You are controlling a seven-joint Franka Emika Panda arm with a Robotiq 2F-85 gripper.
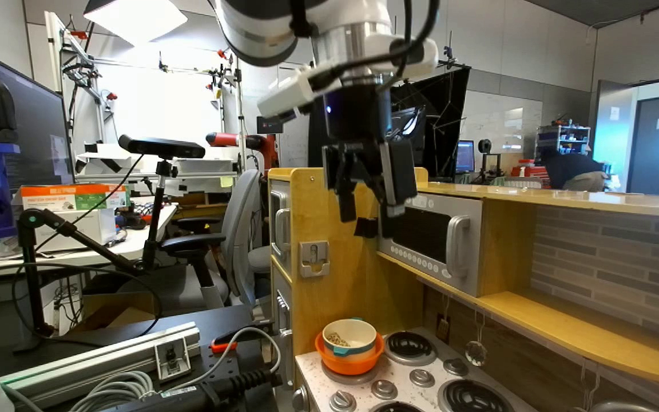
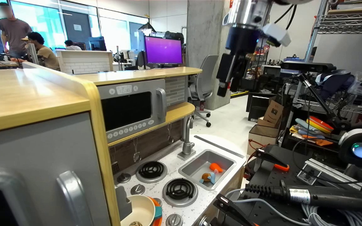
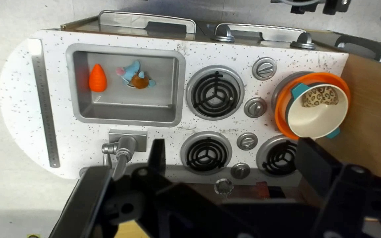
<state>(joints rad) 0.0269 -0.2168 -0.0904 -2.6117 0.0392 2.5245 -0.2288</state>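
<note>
My gripper (image 3: 233, 147) is open and empty, pointing down high above the toy kitchen counter. In both exterior views it (image 1: 370, 212) (image 2: 228, 89) hangs in the air, touching nothing visible. In the wrist view, a cream pot (image 3: 314, 115) with teal handles sits tilted in an orange bowl (image 3: 281, 115) over a burner. A leopard-print item (image 3: 321, 96) lies inside the pot. The grey sink (image 3: 127, 123) holds an orange carrot-like toy (image 3: 98, 79) and a blue and brown plush toy (image 3: 139, 81). These toys also show in an exterior view.
A toy microwave (image 1: 429, 229) sits under a wooden shelf ledge (image 2: 143, 74) behind the stove. A tall faucet (image 2: 187, 138) stands behind the sink. A metal ruler (image 3: 45, 109) lies at the counter's rounded end. A black table (image 2: 262, 169) with cables stands in front.
</note>
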